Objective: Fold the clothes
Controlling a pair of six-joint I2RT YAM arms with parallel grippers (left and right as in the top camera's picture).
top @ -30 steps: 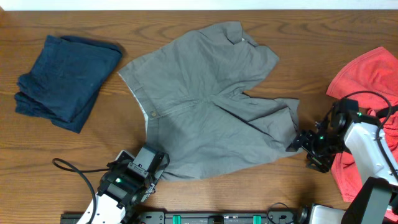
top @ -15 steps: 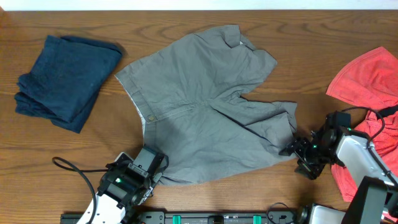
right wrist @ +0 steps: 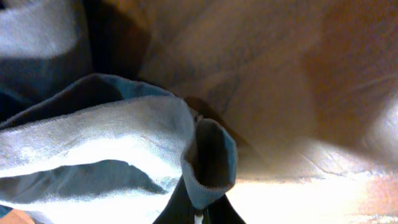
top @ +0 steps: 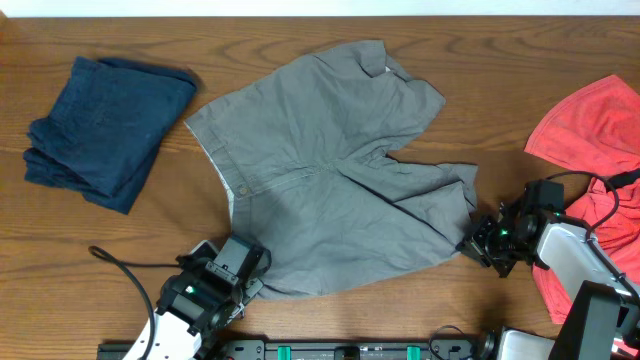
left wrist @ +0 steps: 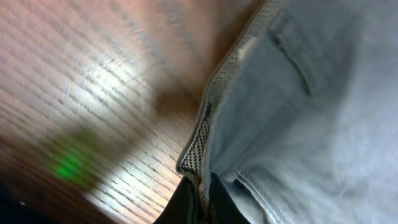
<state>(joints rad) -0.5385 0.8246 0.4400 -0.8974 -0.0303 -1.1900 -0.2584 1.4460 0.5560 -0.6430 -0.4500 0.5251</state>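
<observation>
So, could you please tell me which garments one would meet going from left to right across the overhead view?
Folded navy-blue garment → grey shorts → red garment.

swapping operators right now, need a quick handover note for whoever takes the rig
Grips: the left end effector is shut on the near edge of the grey shorts; the right end effector is shut on their leg hem at the right.
Where: the shorts lie spread on the table. The navy garment sits at far left, the red garment at the right edge.
Done: the navy garment looks folded.
Left: fold the shorts, then the crumpled red garment.
</observation>
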